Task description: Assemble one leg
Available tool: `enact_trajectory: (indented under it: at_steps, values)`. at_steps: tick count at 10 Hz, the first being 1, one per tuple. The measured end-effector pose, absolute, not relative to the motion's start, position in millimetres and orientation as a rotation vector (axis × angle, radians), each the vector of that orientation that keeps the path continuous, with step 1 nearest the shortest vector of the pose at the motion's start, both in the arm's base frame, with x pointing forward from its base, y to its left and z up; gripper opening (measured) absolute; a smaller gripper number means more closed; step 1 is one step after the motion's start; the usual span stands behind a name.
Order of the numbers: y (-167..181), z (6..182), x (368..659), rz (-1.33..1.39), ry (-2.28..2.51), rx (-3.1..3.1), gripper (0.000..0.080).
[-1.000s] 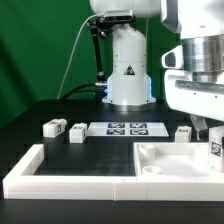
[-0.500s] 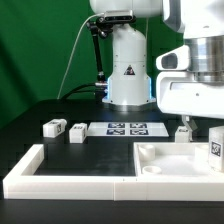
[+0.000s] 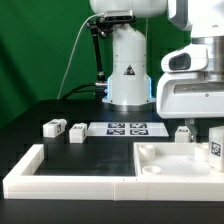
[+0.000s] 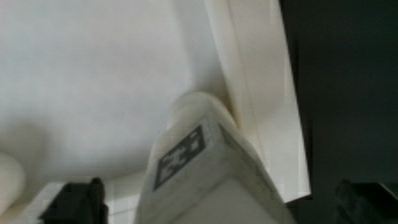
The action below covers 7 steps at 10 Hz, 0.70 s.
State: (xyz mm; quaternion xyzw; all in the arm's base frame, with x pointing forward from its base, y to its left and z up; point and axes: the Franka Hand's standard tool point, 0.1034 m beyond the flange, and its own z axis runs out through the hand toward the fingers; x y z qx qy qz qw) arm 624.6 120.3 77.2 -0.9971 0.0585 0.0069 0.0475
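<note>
One leg (image 3: 214, 150), a small white block with a square tag, stands in the near right corner of the large white square part (image 3: 170, 165) at the exterior view's right edge. My gripper (image 3: 212, 130) hangs right above it. In the wrist view the same leg (image 4: 199, 150) lies between my two dark fingertips (image 4: 80, 202), with a gap on each side. The jaws stand wide apart and touch nothing. Another leg (image 3: 183, 131) stands just behind the square part. Two more legs (image 3: 54, 127) (image 3: 76, 132) stand on the table at the left.
The marker board (image 3: 126, 128) lies in the middle, in front of the robot base (image 3: 128, 65). A long white L-shaped rail (image 3: 60, 180) runs along the front and up the left side. The square part's raised wall (image 4: 258, 70) runs close beside the leg.
My gripper has turned and opened wider almost in place over the right end of the square part, above the leg standing there. The parts on the table have not moved.
</note>
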Motion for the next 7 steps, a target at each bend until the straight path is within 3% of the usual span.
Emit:
enact_trajectory:
  at_steps: [3,5,7]
  values:
    - [120.1,77.0,624.6,0.000,-0.257,-3.047,0.0649]
    - [119.7,77.0,624.7,-0.002,-0.297,-3.042,0.0637]
    - [119.0,77.1,624.9,-0.002,-0.297,-3.043,0.0288]
